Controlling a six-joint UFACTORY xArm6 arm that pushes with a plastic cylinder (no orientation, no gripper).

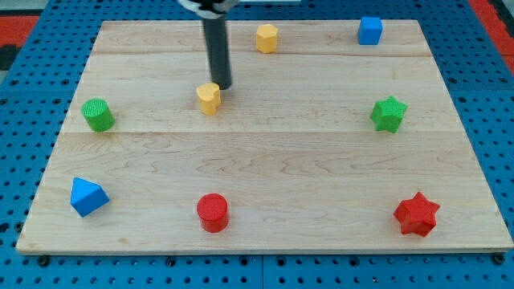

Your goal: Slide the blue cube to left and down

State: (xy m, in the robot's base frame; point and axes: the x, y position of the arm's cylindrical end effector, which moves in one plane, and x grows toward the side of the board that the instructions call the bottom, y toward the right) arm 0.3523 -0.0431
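Eight blocks sitting on worktop (265,152); no jaws, my tip (222,86) touching yellow heart (209,98), blue cube (369,30) waiting far right, untouched.

The pale wooden table (265,152) carries eight blocks. Along the view's top sit a yellow hexagonal block (267,38) and the blue cube (369,30). Mid-table lie a green cylinder (98,115), a yellow heart-shaped block (209,99) and a green star (389,113). Along the bottom: a blue triangular block (87,197), a red cylinder (213,213), a red star (417,213).
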